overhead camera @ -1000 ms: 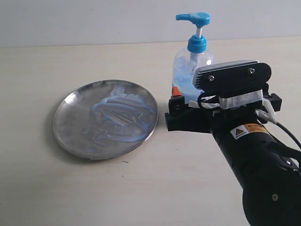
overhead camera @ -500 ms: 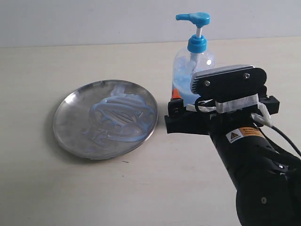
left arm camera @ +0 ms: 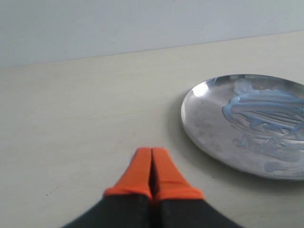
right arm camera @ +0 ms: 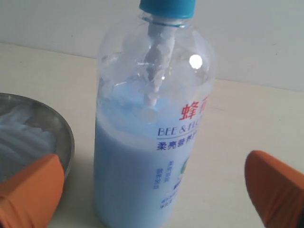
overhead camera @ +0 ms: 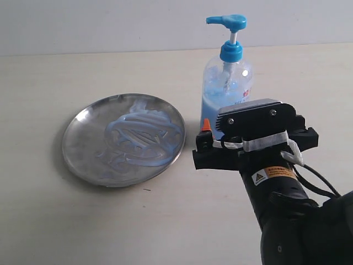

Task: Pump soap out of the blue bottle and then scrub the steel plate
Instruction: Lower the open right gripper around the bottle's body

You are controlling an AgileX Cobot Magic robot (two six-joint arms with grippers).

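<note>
The blue bottle (overhead camera: 226,88) stands upright on the table, its pump head (overhead camera: 229,22) pointing left. To its left lies the steel plate (overhead camera: 74,132), smeared with pale blue soap (overhead camera: 138,135). My right gripper (right arm camera: 152,190) is open just in front of the bottle (right arm camera: 142,161), an orange fingertip (right arm camera: 28,190) on either side and not touching it. In the exterior view one fingertip (overhead camera: 206,125) shows beside the bottle's base. My left gripper (left arm camera: 152,164) is shut with nothing in it, low over the table, apart from the plate (left arm camera: 204,118).
The right arm's black body (overhead camera: 292,215) fills the near right of the exterior view. A pale wall (overhead camera: 110,25) runs behind the table. The plate's rim (right arm camera: 66,137) lies close beside one right finger.
The right arm has moved down close to the bottle, so more of the bottle shows. Bottle and plate have not moved.
</note>
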